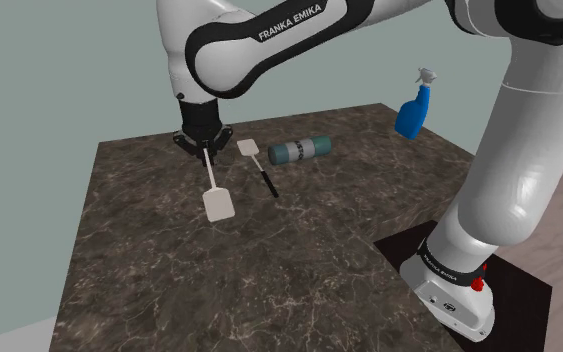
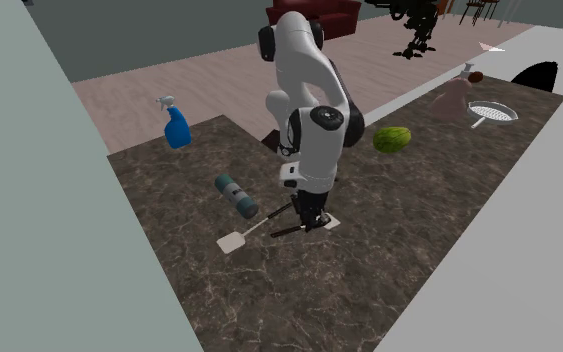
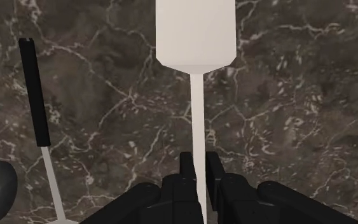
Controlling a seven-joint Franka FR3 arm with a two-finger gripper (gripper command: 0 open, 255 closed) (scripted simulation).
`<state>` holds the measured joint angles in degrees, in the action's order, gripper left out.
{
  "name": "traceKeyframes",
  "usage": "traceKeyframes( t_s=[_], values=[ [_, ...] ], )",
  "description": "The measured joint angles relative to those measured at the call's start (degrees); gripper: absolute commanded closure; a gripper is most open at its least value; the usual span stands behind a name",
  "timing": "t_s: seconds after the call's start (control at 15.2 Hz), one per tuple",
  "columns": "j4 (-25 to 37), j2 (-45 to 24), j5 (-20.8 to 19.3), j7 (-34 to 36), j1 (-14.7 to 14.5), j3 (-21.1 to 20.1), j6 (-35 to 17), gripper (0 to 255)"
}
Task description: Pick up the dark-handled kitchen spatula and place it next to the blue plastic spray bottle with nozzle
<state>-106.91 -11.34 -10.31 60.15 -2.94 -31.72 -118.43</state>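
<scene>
Claw (image 3: 196,163) gripping white spatula (image 3: 195,32) shaft; dark-handled spatula (image 3: 34,89) alongside (untouched), marbled tabletop (image 3: 298,95)

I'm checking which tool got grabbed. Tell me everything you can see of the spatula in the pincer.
The spatula looks white with a dark handle: a broad flat blade with clipped corners, narrowing into a thin straight shaft. The pincer is shut on that shaft, well back from the blade, the handle end sticking out past it. It lies level with the dark marbled table; whether it touches it is unclear.
</scene>
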Motion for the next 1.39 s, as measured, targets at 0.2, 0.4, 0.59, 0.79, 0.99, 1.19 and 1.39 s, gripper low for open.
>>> traceKeyframes(
  t_s=[0.2,0.4,0.59,0.79,0.99,1.19,1.39],
  values=[
    [1.3,1.0,0.7,-0.5,0.1,-0.2,2.1,255],
    [2.7,1.8,1.4,-1.0,0.3,-0.3,4.2,255],
    [4.8,2.0,1.6,-1.2,0.2,-0.4,6.4,255],
    [6.7,2.5,2.0,-1.7,0.2,-0.4,8.7,255],
    [8.4,2.8,2.2,-1.8,0.2,-0.5,10.7,255],
    [10.6,3.0,2.5,-2.3,0.3,-0.5,13.0,255],
    [12.9,3.1,2.6,-2.3,0.1,-0.7,15.4,255]
  ],
)
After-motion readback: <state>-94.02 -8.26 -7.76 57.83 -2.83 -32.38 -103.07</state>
